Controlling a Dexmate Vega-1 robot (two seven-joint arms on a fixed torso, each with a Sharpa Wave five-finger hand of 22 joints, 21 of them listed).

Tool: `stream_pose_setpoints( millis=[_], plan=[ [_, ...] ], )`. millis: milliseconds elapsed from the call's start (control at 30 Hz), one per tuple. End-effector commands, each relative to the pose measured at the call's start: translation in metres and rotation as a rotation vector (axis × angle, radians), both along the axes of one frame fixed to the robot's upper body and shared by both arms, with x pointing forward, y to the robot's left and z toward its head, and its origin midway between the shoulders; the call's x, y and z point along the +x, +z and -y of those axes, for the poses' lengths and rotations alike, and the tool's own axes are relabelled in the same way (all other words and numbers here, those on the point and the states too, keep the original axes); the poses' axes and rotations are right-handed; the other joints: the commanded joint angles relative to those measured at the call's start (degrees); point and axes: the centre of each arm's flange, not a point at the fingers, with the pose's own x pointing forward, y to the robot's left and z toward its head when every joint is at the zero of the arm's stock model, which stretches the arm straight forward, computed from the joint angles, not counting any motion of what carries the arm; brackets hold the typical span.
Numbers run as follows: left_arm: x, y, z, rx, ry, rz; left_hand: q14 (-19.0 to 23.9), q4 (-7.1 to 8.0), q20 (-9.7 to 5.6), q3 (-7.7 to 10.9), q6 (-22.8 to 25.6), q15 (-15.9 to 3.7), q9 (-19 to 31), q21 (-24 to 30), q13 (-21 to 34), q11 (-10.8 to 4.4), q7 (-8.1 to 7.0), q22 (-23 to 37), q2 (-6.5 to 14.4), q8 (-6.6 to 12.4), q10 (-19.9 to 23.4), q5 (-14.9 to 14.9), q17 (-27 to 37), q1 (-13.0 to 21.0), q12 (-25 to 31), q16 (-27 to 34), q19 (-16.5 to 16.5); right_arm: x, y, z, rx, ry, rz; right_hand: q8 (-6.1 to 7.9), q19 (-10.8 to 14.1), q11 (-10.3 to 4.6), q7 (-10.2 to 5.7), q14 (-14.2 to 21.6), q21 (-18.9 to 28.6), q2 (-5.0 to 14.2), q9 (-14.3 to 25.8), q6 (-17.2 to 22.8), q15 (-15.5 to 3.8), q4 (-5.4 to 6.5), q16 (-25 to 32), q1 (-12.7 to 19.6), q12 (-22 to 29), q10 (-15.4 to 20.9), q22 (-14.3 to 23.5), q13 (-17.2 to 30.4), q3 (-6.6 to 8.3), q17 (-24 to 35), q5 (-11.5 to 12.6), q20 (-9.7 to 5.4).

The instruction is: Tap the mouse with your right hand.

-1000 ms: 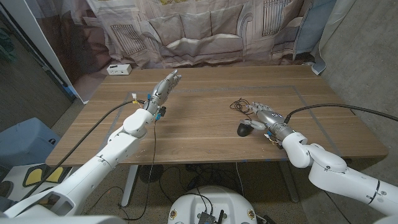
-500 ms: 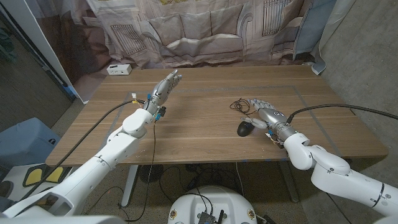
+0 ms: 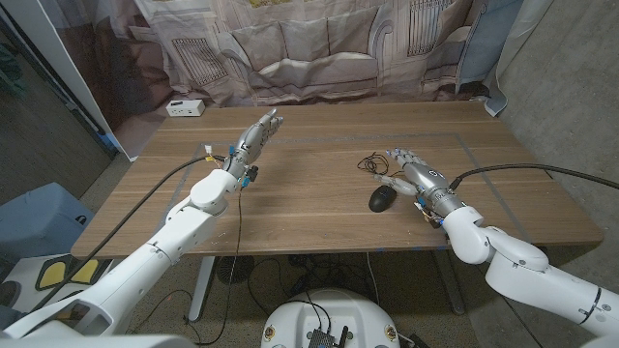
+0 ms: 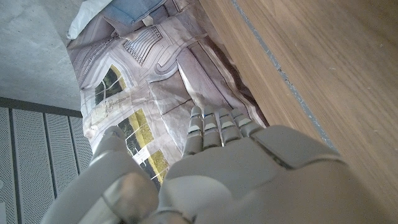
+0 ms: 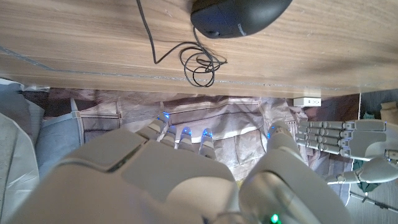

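Tabletop mouse (image 3: 381, 199) beside right robot hand (image 3: 414, 176)

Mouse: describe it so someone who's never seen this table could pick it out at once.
On the wooden table, look at the robot's right half, toward the near edge. There, just beside the right hand, lies the mouse: a small, black, rounded shape. Its thin black cable, coiled behind it, sets it apart from the white box at the far left corner.
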Motion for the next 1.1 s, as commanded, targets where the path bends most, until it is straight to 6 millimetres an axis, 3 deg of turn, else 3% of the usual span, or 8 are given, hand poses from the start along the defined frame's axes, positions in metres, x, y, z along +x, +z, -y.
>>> stream_pose_setpoints(
  millis=[33,100,167,267,567,1100],
  plan=[
    [0.002,0.001,0.001,-0.001,-0.006,0.000,0.1,-0.45,-0.18,0.19,-0.6,-0.04,0.3,0.4,0.3,-0.07,0.09,0.3,0.5,-0.20,0.1,0.0,0.3,-0.1,0.0,0.1,0.3,0.003,0.011,0.006,0.119,0.044,0.040,-0.43,1.7,0.70,0.85,-0.7,0.6,-0.80,0.1,-0.6,0.29,-0.12,0.2,0.0,-0.2,-0.1,0.1,0.1,-0.19,0.2,0.1,-0.25],
    [0.003,0.001,0.001,0.001,-0.006,-0.003,0.1,-0.47,-0.18,0.20,-0.6,-0.04,0.3,0.4,0.3,-0.09,0.11,0.3,0.5,-0.20,0.1,0.0,0.3,-0.1,0.0,0.1,0.3,0.005,0.013,0.007,0.144,0.056,0.045,-0.43,2.9,1.04,1.57,-0.1,0.8,-0.97,0.1,-0.4,0.32,-0.12,0.3,0.0,0.1,0.7,0.1,0.1,-0.28,0.2,0.1,-0.33],
    [0.003,0.001,0.001,0.000,-0.007,-0.002,0.1,-0.48,-0.21,0.21,-0.6,-0.03,0.3,0.4,0.3,-0.06,0.09,0.3,0.6,-0.18,0.1,0.0,0.3,-0.1,0.0,0.1,0.3,0.006,0.015,0.009,0.166,0.067,0.046,0.10,3.6,1.64,4.11,0.6,0.5,-1.20,0.1,1.7,0.44,-0.16,0.2,0.2,0.4,2.1,0.0,0.1,-0.39,0.1,0.2,-0.38],
    [0.003,0.001,0.001,-0.007,-0.001,-0.002,0.0,-0.50,-0.22,0.22,-0.7,-0.06,0.3,0.4,0.3,-0.08,0.08,0.3,0.6,-0.17,0.0,0.0,0.3,0.0,0.0,0.1,0.2,0.009,0.017,0.010,0.200,0.087,0.053,0.56,3.9,2.13,5.35,1.0,0.2,-1.30,0.1,3.4,0.58,-0.14,0.1,0.2,0.6,3.1,0.0,0.1,-0.47,0.1,0.3,-0.52],
    [0.004,0.003,0.000,-0.001,-0.003,0.001,-0.5,-0.60,-0.06,0.24,-2.0,-0.33,0.3,0.2,0.3,-0.04,0.07,0.3,0.6,-0.49,-0.6,-0.1,0.3,0.0,-0.2,-0.1,-0.4,0.017,0.025,0.015,0.291,0.135,0.072,0.57,6.6,2.18,5.49,3.5,0.5,-1.62,0.1,4.7,0.52,-0.17,0.6,0.4,1.0,5.5,-0.1,0.1,-0.65,0.0,0.3,-0.89],
    [0.006,0.006,-0.002,0.002,-0.010,0.005,-0.7,-0.67,-0.12,0.23,-1.9,-0.20,0.3,0.2,0.3,-0.08,0.30,0.3,0.5,-0.25,-0.7,-0.1,0.3,0.0,-0.3,-0.1,-0.5,0.035,0.041,0.019,0.407,0.237,0.078,0.59,8.8,2.28,5.41,5.2,0.6,-1.84,0.1,6.1,0.27,-0.12,0.8,0.5,1.3,7.3,-0.1,0.1,-0.84,-0.1,0.4,-1.05]
  ],
)
